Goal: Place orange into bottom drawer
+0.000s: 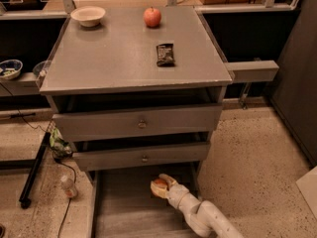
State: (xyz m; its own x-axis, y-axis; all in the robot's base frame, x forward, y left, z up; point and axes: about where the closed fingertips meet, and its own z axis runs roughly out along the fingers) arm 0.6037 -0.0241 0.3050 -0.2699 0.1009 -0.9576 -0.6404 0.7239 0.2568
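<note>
The orange (159, 184) sits in the gripper (161, 186), whose pale jaws are closed on it from above and below, with only a strip of orange skin showing between them. Gripper and orange are over the back part of the bottom drawer (121, 209), which is pulled out towards the camera, its long flat floor bare around them. Whether the orange touches that floor I cannot tell. The white arm (203, 217) reaches in from the lower right edge of the view, slanting up and left to the gripper

Just above the gripper is the front of the middle drawer (119, 158), slightly open, with a small round knob (144, 158). Above that the top drawer (114, 125) stands out a little further. On the grey counter (114, 58) an apple (152, 17) stands near the back edge, a pale bowl (88, 16) at the back left corner, well apart from it, and a dark packet (165, 54) lies right of centre. On the speckled floor left of the bottom drawer stands a small bottle (68, 186)
</note>
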